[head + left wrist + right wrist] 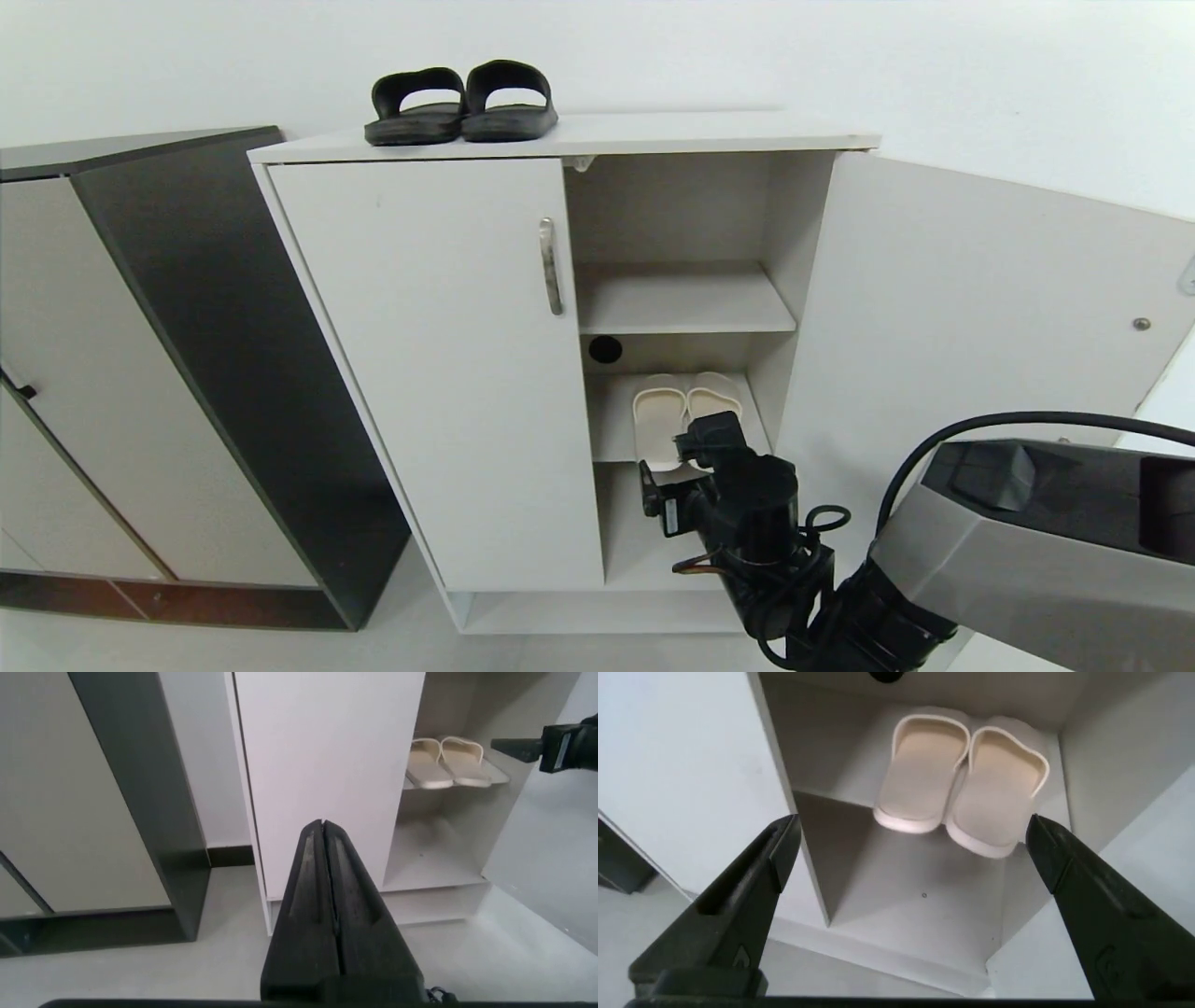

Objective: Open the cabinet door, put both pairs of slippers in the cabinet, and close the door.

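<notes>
white slippers (681,411): pair lying side by side on the second shelf (609,439) of the cabinet (653,135), toes to the back, heels close to the shelf's front edge.
black slippers (460,103): on the cabinet top, above the closed left door (439,373), near the front edge; not yet put in.
right door (980,308): swung wide open, just beside the right arm.
right gripper (912,826): fingers spread wide, nothing between them, just in front of the shelf opening, facing the white pair.
left gripper (322,835): fingers pressed together, empty, low and well apart from the cabinet, facing the closed left door.
progress (judgement): about half done; one pair in, one to go, door to shut.
risk 1: a spread finger catching a heel while backing out would drag a white slipper off the shelf.
risk 2: the black pair sits high and at the edge; a short or skewed reach could nudge it off, or pinch one slipper alone.
risk 3: the arm's loose cable and elbow are near the open door; a careless swing could knock it.
risk 4: heels overhanging would block the door from closing.
</notes>
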Robot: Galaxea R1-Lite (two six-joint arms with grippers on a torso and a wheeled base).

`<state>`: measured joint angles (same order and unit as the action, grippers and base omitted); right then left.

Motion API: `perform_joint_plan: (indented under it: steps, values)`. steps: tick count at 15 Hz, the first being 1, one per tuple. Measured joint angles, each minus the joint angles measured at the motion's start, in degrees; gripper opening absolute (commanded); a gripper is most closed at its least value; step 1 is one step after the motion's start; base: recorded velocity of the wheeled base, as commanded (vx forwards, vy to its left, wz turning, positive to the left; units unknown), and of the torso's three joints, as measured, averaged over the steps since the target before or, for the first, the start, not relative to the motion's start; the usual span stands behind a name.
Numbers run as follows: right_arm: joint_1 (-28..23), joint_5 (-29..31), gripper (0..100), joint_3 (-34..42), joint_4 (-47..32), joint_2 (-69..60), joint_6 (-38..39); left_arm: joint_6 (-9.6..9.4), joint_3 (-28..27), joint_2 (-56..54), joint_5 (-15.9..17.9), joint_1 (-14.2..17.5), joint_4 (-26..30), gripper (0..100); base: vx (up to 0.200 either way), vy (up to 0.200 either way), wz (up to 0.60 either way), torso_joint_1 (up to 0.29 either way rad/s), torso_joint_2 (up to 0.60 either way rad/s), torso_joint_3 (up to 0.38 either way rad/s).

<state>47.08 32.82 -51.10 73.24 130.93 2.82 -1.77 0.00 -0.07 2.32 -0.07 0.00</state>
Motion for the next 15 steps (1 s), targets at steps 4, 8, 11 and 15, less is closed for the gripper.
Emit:
perform_joint_plan:
  steps: [4, 8, 11, 15]
  values:
    - [-0.09, 0.02, 100, 0.17, 0.30, 0.11, -0.11, 0.00, 0.00, 0.00, -0.02, 0.05, 0.00, 0, 0.000, 0.200, 0.00, 0.007, 0.00, 0.001]
    - [0.07, 0.02, 100, 0.26, 1.16, 0.16, -0.11, 0.00, 0.00, 0.00, -0.02, 0.00, 0.00, 0, 0.000, 0.200, 0.00, 0.001, 0.00, 0.003]
    - [0.00, -0.11, 100, 0.48, 1.21, 0.17, -0.09, 0.00, 0.00, 0.00, -0.02, -0.02, 0.00, 0, 0.000, 0.200, 0.00, 0.004, 0.00, 0.001]
    - [-0.33, -1.10, 100, 0.98, 1.18, 0.27, -0.09, 0.05, 0.00, 0.00, -0.05, -0.02, 0.00, 0, 0.000, 0.150, 0.00, 0.004, 0.00, 0.001]
